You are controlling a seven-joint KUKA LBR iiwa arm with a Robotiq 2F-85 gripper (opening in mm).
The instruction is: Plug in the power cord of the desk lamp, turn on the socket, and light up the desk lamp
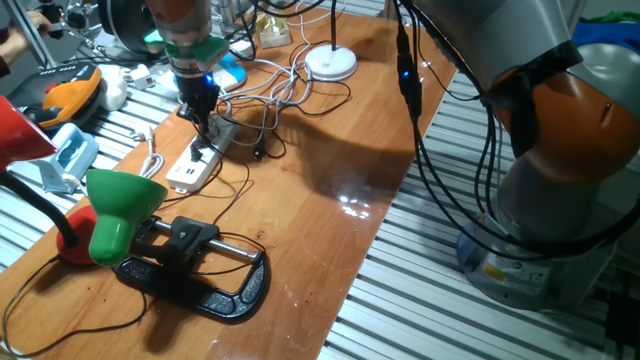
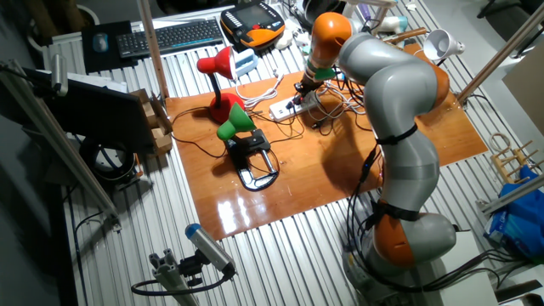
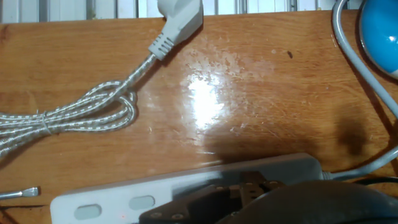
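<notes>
The socket [image 1: 190, 172], a long white power strip, lies at the table's left side; it also shows in the other fixed view [image 2: 285, 108] and along the bottom of the hand view [image 3: 112, 202]. My gripper [image 1: 204, 128] points straight down onto the strip's far end, fingers together; in the hand view it is a dark blur over the strip. A white plug [image 3: 180, 17] on a silvery-white power cord [image 3: 93, 102] lies loose on the wood beyond the strip. The desk lamp's white disc base [image 1: 331, 63] stands at the far edge, unlit.
A small black plug [image 1: 207, 150] with a thin black cord sits in the strip. A green cone lamp [image 1: 120, 205] on a black clamp [image 1: 200, 270] lies near the front left. A red lamp [image 2: 217, 64] stands left. A blue object [image 3: 382, 31] lies beside the strip.
</notes>
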